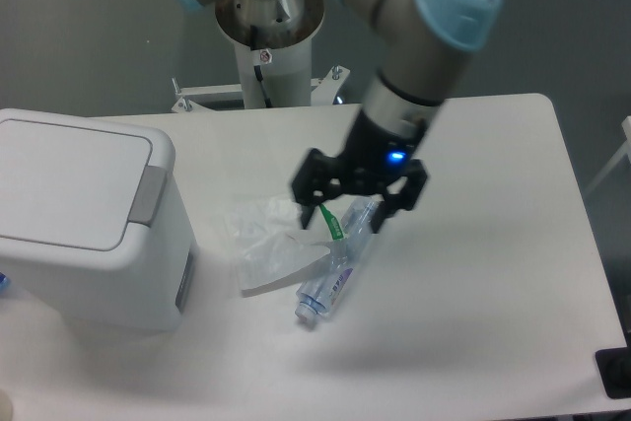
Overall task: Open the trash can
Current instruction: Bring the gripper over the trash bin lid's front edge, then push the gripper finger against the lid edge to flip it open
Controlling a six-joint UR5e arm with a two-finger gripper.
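The bin (pixel 84 219) sits at the table's (pixel 473 293) left edge, lid shut, grey tab (pixel 149 194) facing right. The gripper (pixel 340 216) hangs with fingers spread, holding nothing, over the bottle (pixel 340 268) and plastic bag (pixel 266 244), well apart from the bin.

A robotics lab, by the look of it. A grey industrial arm with light-blue joint caps (pixel 434 17) stands on a white metal pedestal (pixel 271 61) bolted at 12 o'clock behind a plain white rectangular worktop (pixel 473 293). Grey bare flooring (pixel 89 27) surrounds it. A lit blue indicator (pixel 395 156) glows on the arm's wrist.
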